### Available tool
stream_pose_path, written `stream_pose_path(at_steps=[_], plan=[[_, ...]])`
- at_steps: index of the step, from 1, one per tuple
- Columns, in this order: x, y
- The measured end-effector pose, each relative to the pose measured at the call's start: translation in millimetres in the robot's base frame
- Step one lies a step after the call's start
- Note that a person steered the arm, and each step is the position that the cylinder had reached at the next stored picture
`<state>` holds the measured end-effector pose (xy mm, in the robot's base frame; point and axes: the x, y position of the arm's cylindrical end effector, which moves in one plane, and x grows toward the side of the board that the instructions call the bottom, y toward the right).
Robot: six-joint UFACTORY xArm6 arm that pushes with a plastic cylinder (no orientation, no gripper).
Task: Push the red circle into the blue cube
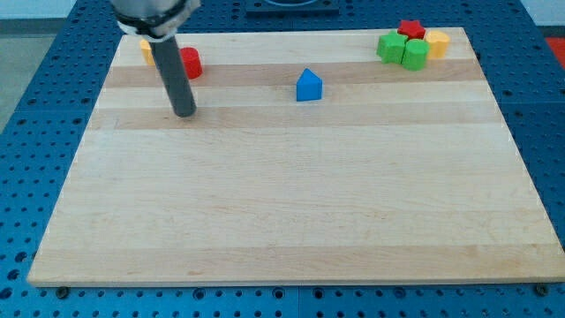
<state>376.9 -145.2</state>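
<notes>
The red circle sits in the upper left of the frame, on the pale wooden counter. It is a small, bright red block with a rounded outline and a flat top, and its left part is hidden behind the dark rod, so only its right portion shows. Just left of the rod, a sliver of a yellow block peeks out; its shape cannot be made out.

My tip rests on the counter just below the red circle, slightly toward the frame's left of it, and appears apart from it. The rod has no fingers, so nothing is gripped or held.

The blue cube stands upper centre, well to the right of the red circle, with bare wood between them. It is a bright blue block with a peaked top, rather like a little house.

In the upper right corner a tight cluster sits together: two green blocks, a red star behind them, and another yellow block at the right edge
</notes>
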Motion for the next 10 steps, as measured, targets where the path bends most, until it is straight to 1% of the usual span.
stream_pose_path(at_steps=[1,2,3,5,10], plan=[[-46,41],[-101,68],[-135,66],[-118,33],[-99,-1]])
